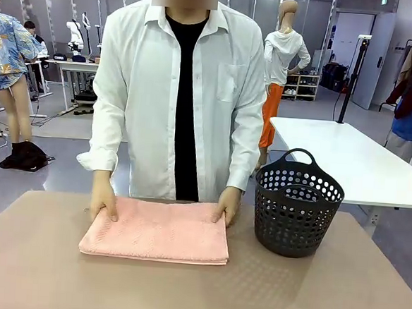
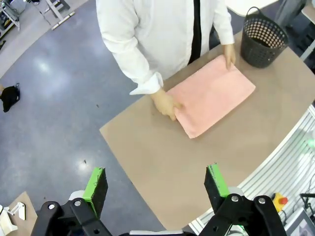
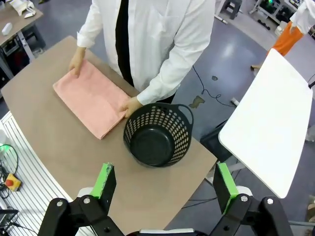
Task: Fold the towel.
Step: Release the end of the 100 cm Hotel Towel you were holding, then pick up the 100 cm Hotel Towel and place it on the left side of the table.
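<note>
The salmon-pink towel (image 1: 157, 230) lies folded into a flat rectangle on the brown table, also seen in the left wrist view (image 2: 212, 95) and the right wrist view (image 3: 91, 98). A person in a white shirt stands at the far side with one hand (image 1: 104, 201) on the towel's far left corner and the other hand (image 1: 227, 204) on its far right corner. My left gripper (image 2: 156, 184) hangs open high above the table's near side, nothing between its green pads. My right gripper (image 3: 166, 182) is open too, high above the table's near side.
A dark perforated basket (image 1: 296, 203) with a handle stands empty just right of the towel. The brown table (image 1: 56, 278) is bare around them. A white table (image 1: 354, 161) stands behind on the right.
</note>
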Robot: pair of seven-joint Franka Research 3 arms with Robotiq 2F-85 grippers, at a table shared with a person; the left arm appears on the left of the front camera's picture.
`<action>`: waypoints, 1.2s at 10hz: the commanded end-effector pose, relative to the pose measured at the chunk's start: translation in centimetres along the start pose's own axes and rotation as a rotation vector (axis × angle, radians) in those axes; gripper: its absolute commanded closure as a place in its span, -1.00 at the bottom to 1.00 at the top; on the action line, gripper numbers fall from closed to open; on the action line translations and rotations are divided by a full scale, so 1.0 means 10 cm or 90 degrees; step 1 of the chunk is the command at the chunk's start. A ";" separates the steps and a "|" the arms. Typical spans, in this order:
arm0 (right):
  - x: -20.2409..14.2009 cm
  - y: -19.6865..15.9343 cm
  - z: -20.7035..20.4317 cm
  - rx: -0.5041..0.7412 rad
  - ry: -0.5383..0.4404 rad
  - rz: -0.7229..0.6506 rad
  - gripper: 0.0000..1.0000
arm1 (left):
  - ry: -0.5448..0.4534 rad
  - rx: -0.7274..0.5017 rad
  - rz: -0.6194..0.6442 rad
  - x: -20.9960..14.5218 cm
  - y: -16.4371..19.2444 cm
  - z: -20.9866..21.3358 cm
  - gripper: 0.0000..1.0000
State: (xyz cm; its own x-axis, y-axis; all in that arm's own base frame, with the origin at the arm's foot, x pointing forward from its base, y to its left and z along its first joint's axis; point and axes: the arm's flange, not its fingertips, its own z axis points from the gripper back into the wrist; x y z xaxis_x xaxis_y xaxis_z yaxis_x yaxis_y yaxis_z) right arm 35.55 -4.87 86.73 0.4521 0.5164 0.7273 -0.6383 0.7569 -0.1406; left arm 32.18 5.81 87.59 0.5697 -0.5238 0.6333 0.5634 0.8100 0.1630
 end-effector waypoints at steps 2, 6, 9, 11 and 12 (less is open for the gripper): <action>0.02 -0.01 0.01 0.008 -0.001 -0.005 -1.00 | 0.009 -0.001 -0.002 0.03 0.00 0.05 -1.00; 0.02 -0.01 0.01 0.008 -0.001 -0.005 -1.00 | 0.009 -0.001 -0.002 0.03 0.00 0.05 -1.00; 0.02 -0.01 0.01 0.008 -0.001 -0.005 -1.00 | 0.009 -0.001 -0.002 0.03 0.00 0.05 -1.00; 0.02 -0.01 0.01 0.008 -0.001 -0.005 -1.00 | 0.009 -0.001 -0.002 0.03 0.00 0.05 -1.00; 0.02 -0.01 0.01 0.008 -0.001 -0.005 -1.00 | 0.009 -0.001 -0.002 0.03 0.00 0.05 -1.00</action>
State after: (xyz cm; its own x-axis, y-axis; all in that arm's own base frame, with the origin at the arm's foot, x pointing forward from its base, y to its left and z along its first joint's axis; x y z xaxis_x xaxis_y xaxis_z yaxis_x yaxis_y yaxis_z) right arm 35.73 -4.81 86.82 0.4513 0.5176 0.7269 -0.6392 0.7559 -0.1415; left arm 32.18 5.80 87.77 0.5690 -0.5246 0.6332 0.5635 0.8096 0.1644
